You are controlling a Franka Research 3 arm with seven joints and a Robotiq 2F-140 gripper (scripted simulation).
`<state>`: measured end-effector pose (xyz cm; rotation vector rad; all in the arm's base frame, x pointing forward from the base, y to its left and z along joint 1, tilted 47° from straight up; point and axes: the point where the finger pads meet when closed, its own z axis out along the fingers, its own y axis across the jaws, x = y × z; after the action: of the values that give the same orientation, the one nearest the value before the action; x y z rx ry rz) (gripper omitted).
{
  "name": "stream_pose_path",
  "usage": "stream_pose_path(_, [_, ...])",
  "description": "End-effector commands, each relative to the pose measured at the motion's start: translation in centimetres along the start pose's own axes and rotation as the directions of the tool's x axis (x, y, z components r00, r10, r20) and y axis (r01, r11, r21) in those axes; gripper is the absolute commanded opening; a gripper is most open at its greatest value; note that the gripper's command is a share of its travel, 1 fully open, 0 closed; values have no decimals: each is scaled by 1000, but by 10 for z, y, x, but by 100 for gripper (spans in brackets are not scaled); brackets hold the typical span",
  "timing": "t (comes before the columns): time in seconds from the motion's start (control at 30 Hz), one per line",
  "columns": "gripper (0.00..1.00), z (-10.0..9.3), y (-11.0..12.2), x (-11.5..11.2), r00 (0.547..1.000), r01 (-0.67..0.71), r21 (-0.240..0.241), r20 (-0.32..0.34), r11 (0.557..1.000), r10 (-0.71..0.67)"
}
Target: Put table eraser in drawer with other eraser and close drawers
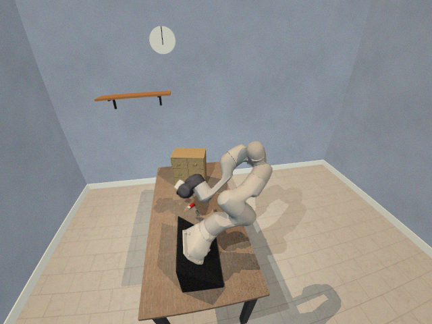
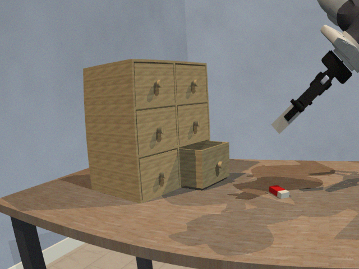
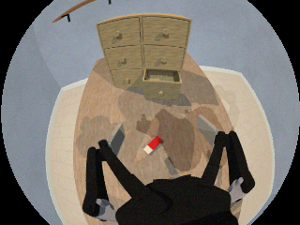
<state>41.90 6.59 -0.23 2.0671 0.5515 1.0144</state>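
Note:
The small wooden chest (image 1: 188, 152) (image 2: 111, 130) (image 3: 142, 42) stands upright on the table, with six drawers in two columns. Its lower right drawer (image 2: 214, 166) (image 3: 161, 92) is pulled partly out and looks about level; no contents can be made out inside. The other five drawers look pushed in. A red and white eraser (image 1: 190, 206) (image 2: 279, 191) (image 3: 153, 144) lies flat on the table, in front of the chest. My gripper (image 2: 279, 126) (image 3: 161, 126) is open and empty, tilted, high above the table and well clear of the eraser. In the top view its fingers are hidden.
The wooden table (image 1: 156, 279) (image 2: 122, 222) (image 3: 89, 110) bears the chest at its far end and the black robot base (image 1: 198, 275) nearer the top camera. A wall shelf (image 1: 134, 95) hangs behind, well above the chest. Arm shadows fall around the eraser.

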Motion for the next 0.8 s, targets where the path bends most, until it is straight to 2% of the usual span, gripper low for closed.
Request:
stream_pose_path(0.0, [100, 12, 9, 17, 979, -152, -49, -146, 987, 144])
stream_pose_path(0.17, [100, 23, 10, 17, 961, -152, -49, -240, 987, 136])
stream_pose_path(0.37, [100, 32, 10, 16, 940, -152, -50, -316, 987, 129])
stream_pose_path(0.5, [100, 36, 10, 16, 929, -153, -50, -347, 987, 126])
stream_pose_path(0.77, [100, 39, 10, 16, 921, -152, -49, -370, 987, 124])
